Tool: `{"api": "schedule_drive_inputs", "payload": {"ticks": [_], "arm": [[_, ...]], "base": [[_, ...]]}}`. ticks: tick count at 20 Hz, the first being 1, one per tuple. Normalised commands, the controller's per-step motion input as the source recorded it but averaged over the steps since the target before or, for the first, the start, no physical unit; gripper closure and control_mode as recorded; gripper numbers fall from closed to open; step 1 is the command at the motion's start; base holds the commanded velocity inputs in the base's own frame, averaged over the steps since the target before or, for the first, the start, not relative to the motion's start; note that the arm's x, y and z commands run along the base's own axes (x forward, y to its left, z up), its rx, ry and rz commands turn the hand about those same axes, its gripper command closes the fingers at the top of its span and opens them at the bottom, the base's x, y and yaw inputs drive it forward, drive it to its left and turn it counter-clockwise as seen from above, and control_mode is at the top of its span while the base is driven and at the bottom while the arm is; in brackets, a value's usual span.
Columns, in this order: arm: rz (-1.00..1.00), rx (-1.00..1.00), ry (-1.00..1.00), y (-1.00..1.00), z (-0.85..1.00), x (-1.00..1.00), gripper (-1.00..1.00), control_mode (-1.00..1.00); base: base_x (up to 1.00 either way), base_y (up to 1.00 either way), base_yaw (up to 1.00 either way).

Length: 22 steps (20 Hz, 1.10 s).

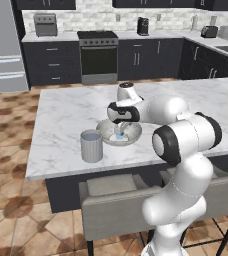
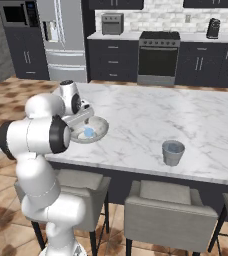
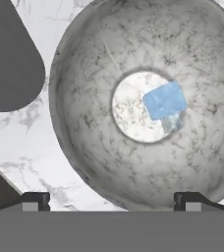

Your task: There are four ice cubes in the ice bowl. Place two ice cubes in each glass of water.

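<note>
The gripper (image 3: 112,202) is held fully open and empty above the ice bowl (image 3: 84,162). The ice cube (image 3: 164,100), lying at 2 o'clock off centre, could be missed.

the ice bowl (image 3: 133,162) sits on the marble counter (image 1: 61,115) directly below the hand, with the open gripper (image 3: 111,201) hovering just over its near rim. one ice cube (image 3: 164,101) lies in the bowl's flat centre. one glass of water (image 1: 91,145) stands just beside the bowl, another (image 2: 173,152) well apart on the hand's far side.
</note>
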Motion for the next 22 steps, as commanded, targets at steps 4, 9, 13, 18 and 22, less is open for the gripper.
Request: {"api": "schedule_drive_inputs", "payload": {"ticks": [4,9,13,18,22], "arm": [[0.0,-0.05,-0.01,0.05,-0.16,0.12,-1.0,-1.0],[0.0,-0.01,0.0,-0.05,-0.29,0.15,-1.0,-1.0],[0.0,0.0,0.0,-0.14,-0.23,0.15,-1.0,-1.0],[0.0,0.0,0.0,-0.06,-0.14,0.22,-1.0,-1.0],[0.0,0.0,0.0,0.0,-0.06,0.23,-1.0,-1.0]], "base": [[0.0,0.0,0.0],[0.0,0.0,0.0],[0.0,0.0,0.0],[0.0,0.0,0.0],[0.0,0.0,0.0]]}}
